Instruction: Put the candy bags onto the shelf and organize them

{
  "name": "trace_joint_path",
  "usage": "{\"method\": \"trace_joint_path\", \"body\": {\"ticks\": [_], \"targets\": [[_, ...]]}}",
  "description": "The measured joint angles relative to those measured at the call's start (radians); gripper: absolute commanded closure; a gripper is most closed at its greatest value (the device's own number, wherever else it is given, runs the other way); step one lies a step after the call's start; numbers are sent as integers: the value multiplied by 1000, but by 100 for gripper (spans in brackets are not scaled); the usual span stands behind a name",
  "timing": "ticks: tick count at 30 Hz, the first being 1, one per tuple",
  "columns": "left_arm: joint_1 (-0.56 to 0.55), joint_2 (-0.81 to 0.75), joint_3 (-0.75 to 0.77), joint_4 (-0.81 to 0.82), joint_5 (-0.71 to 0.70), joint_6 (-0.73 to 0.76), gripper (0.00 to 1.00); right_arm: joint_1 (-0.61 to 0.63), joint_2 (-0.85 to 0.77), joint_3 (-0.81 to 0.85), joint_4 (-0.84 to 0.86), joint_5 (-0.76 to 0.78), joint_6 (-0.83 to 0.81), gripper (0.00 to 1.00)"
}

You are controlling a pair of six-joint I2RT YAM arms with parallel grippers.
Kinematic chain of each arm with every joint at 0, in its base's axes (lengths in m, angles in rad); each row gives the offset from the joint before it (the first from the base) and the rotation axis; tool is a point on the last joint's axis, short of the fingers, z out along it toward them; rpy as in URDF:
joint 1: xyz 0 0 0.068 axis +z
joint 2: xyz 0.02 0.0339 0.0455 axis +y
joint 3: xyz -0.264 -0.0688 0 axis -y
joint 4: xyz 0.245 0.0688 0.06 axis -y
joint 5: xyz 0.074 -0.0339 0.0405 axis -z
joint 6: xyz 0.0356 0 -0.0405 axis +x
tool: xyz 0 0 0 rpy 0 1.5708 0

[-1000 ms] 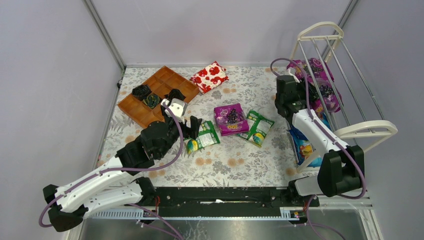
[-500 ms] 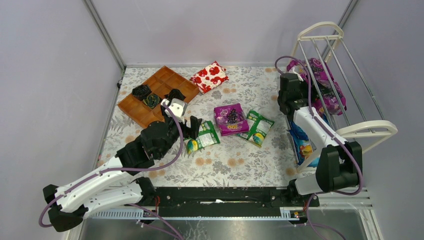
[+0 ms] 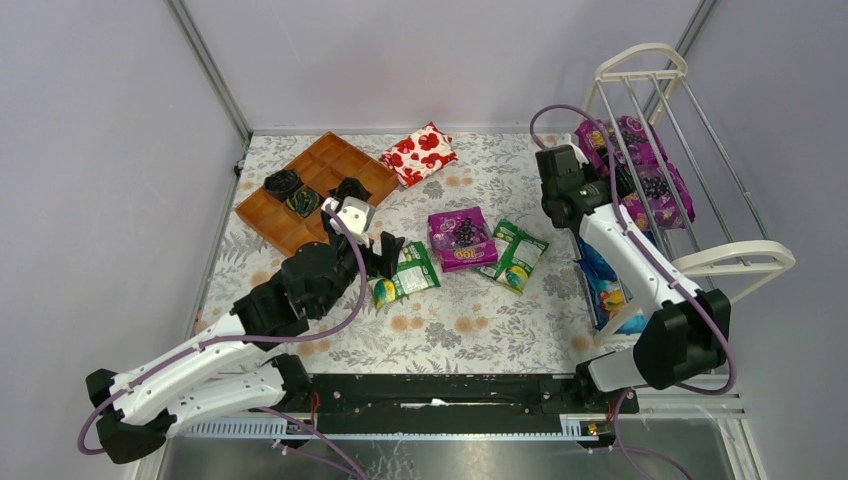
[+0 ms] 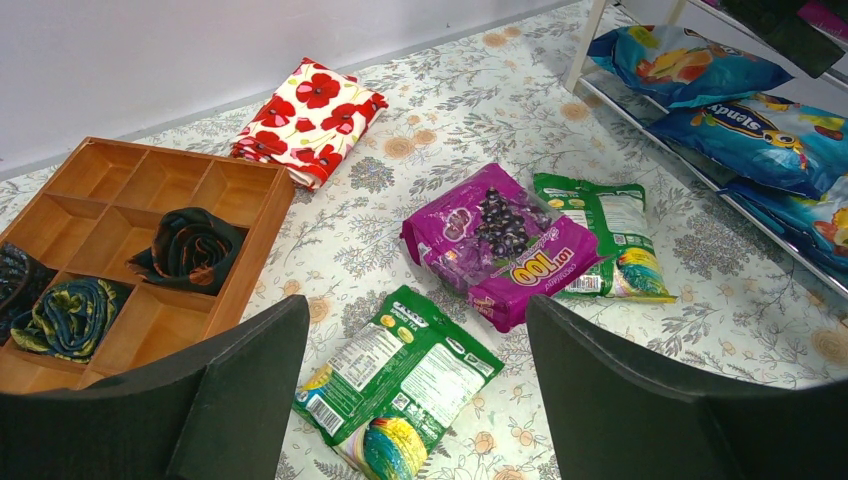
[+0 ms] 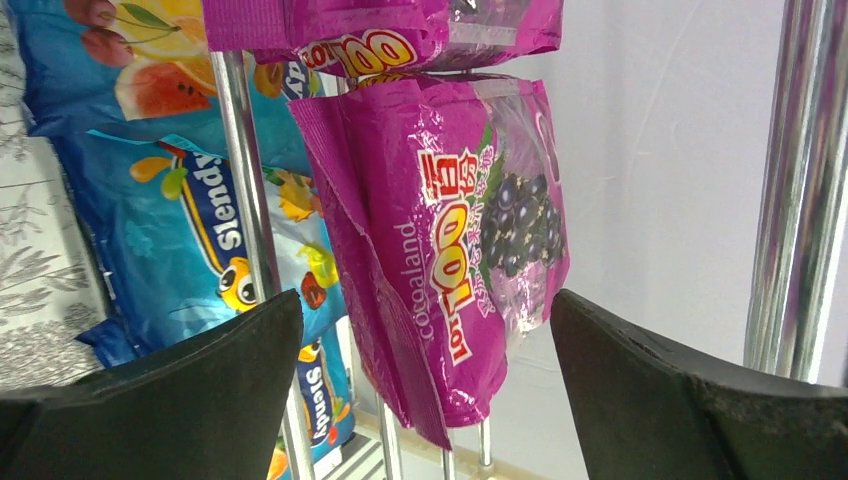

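Two purple candy bags (image 3: pixel 655 192) are shown set on the shelf (image 3: pixel 741 256); a third purple bag (image 3: pixel 461 238) and two green bags (image 3: pixel 404 275) lie unshelved on the table (image 3: pixel 480 330); left gripper (image 4: pixel 412 305) and right gripper (image 5: pixel 422 300) are held wide, empty.

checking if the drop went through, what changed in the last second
The right hand drew back left from the shelf, open, leaving a purple bag lying there. The left hand, the loose purple bag and the two green bags on the table stayed put.
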Motion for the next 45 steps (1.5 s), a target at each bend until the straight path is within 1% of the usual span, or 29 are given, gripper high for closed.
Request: {"method": "trace_joint_path", "body": {"ticks": [4, 7, 12, 16, 18, 20, 24, 28, 33, 45], "targets": [[0, 5, 0, 1, 0, 0, 16, 12, 0, 34, -71, -23, 89, 14], [0, 12, 0, 1, 0, 0, 16, 13, 0, 27, -91, -26, 119, 26], [0, 12, 0, 1, 0, 0, 16, 13, 2, 3, -82, -18, 126, 46], [0, 12, -1, 1, 0, 0, 16, 13, 21, 0, -66, 12, 116, 59], [0, 12, -1, 1, 0, 0, 16, 13, 30, 0, -56, 23, 111, 63], [0, 12, -3, 2, 0, 0, 16, 13, 33, 1, -56, 28, 109, 63], [0, 13, -11, 5, 0, 0, 16, 14, 33, 9, -61, 23, 109, 67], [0, 13, -13, 6, 0, 0, 16, 14, 13, 7, -59, -25, 100, 82], [0, 18, -13, 7, 1, 0, 16, 14, -66, -7, -54, -82, 91, 100], [0, 24, -13, 7, 1, 0, 16, 15, -73, -8, -68, -158, 94, 100]]}}
